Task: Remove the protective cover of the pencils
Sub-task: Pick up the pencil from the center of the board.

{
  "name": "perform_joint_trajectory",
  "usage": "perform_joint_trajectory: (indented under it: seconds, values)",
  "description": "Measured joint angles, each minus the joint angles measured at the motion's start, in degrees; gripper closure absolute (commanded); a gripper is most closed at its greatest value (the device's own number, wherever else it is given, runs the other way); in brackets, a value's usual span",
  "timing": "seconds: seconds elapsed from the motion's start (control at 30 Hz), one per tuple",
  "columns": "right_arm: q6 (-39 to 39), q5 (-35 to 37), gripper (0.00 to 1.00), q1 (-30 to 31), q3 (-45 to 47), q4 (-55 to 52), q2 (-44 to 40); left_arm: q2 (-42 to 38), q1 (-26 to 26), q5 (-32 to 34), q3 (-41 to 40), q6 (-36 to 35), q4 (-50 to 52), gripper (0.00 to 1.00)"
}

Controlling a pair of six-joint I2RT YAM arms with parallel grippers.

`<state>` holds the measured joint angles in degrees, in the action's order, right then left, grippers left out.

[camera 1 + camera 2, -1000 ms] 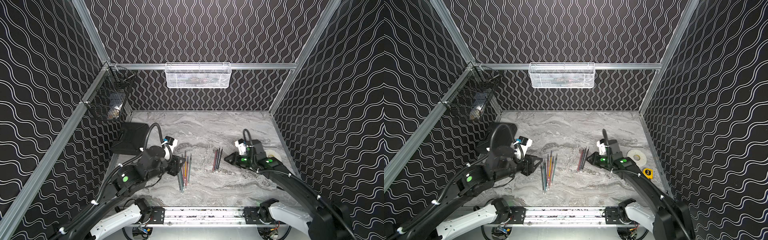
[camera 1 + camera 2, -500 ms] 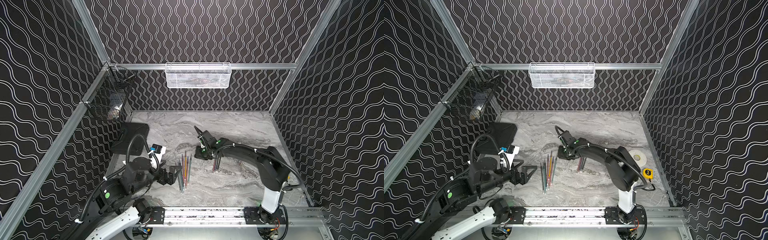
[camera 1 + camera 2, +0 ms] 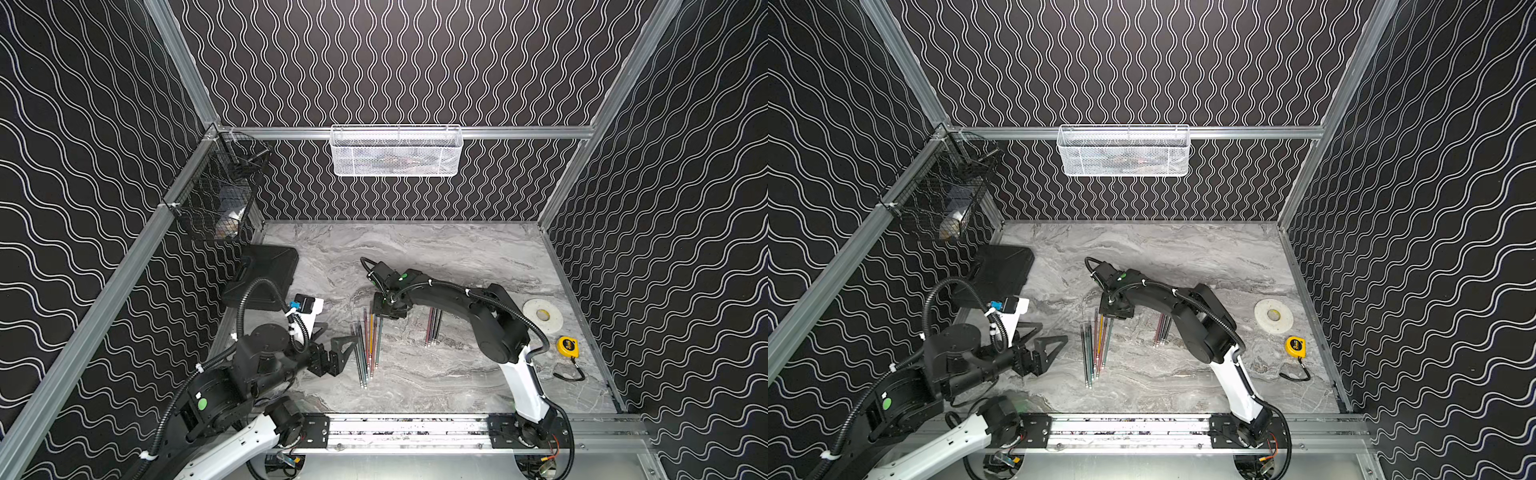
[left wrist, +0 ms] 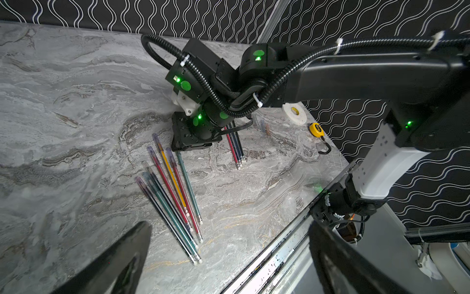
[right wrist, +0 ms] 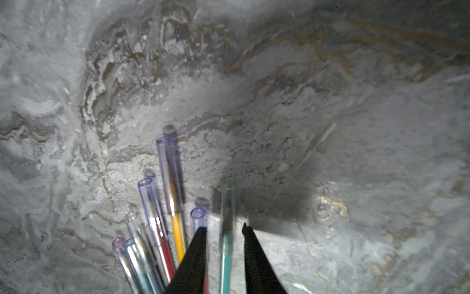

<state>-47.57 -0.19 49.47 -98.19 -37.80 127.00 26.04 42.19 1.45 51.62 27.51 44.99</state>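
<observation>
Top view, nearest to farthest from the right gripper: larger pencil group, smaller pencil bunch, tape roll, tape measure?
1. larger pencil group, far ends at the right gripper
2. smaller pencil bunch, just right of it
3. tape roll, far right
4. tape measure, right front

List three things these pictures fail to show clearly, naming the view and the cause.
1. White basket contents: both top views, mesh blurs them.
2. Far ends of the smaller pencil group: left wrist view, the right arm covers them.
3. Whether the right gripper touches the teal pencil: right wrist view, blurred.
</observation>
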Motion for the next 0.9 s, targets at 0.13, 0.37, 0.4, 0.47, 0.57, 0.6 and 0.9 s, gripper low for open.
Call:
perform_joint_trajectory:
  seconds: [0.13,0.37,0.4,0.47,0.57,0.6,0.9]
  values:
    - [-0.46,1.7,0.78,0.46,-2.1,-2.16,1.7,-0.72,0.42,0.26,-0.11,0.02,0.04,0.0]
    - [-1.29,4.61,0.85,0.76,-2.86,-3.5,2.27,-1.36,1.4,1.38,-0.11,0.07,0.07,0.07]
    - [-1.29,4.94,0.85,0.76,-2.82,-3.67,2.27,-1.31,1.6,1.6,-0.11,0.09,0.07,0.07]
    - [-1.31,5.57,0.87,0.76,-2.25,-3.58,1.97,-1.14,1.97,1.77,-0.11,0.2,0.09,0.08]
    - [-1.31,6.49,0.89,0.76,-0.98,-3.78,1.09,-0.98,2.14,1.9,-0.13,0.52,0.07,0.11]
    - [-1.33,6.88,0.9,0.76,-0.66,-3.93,0.87,-0.98,2.14,1.9,-0.22,0.74,0.07,0.13]
    - [-2.54,8.37,0.96,0.35,6.54,-3.85,-4.31,-0.07,2.19,1.64,-0.44,0.85,0.04,0.26]
